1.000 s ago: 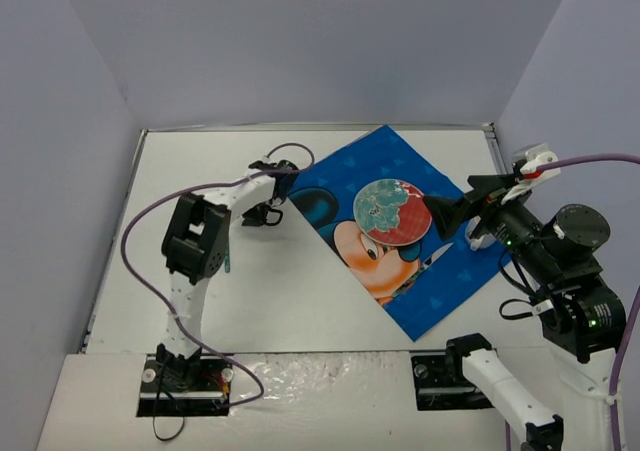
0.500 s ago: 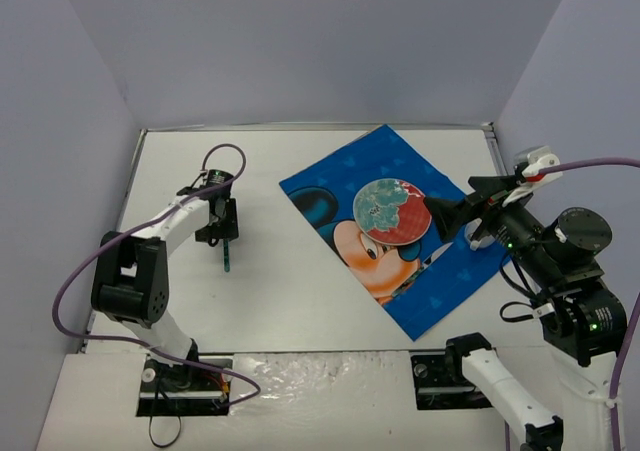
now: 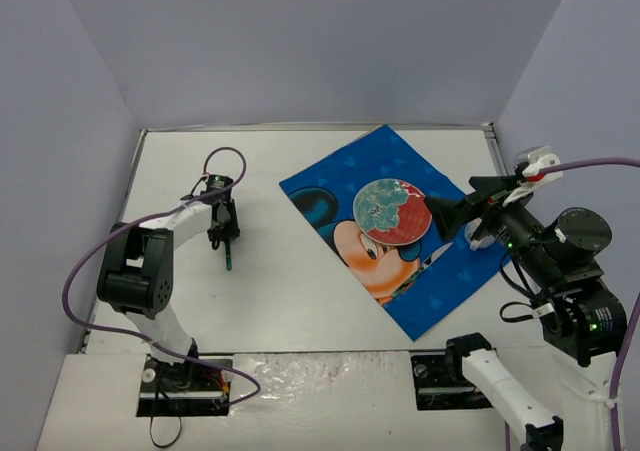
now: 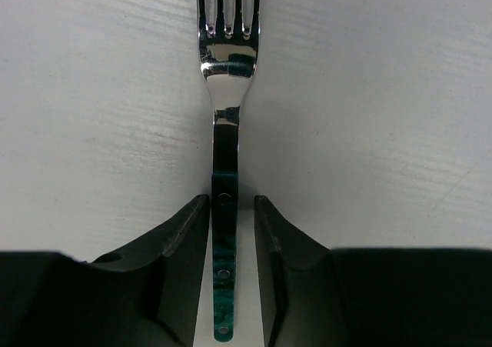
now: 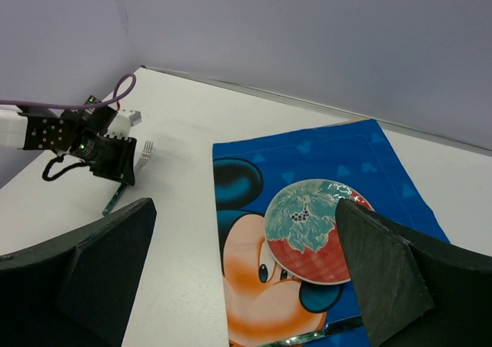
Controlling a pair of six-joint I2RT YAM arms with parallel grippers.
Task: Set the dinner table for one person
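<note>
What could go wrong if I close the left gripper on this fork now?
1. The fork lies flat on the dinner table; the left gripper's open fingers straddle its thin handle slightly off-centre, so closing may twist it or scrape the surface.
2. The grip falls near the middle of the handle, tines far out, so the fork might tilt once lifted.
3. The right gripper hovers open beside the plate on the placemat; the arms could crowd there.

1. The right gripper [image 5: 244, 208] shows dark fingers spread wide apart.
2. A round teal-and-red plate [image 5: 315, 239] rests on a blue cartoon-mouse placemat [image 5: 369, 162].
3. Far left, the left gripper [image 5: 108, 158] sits over a green-handled metal fork [image 5: 115, 199] on the white dinner table [image 5: 177, 116].
</note>
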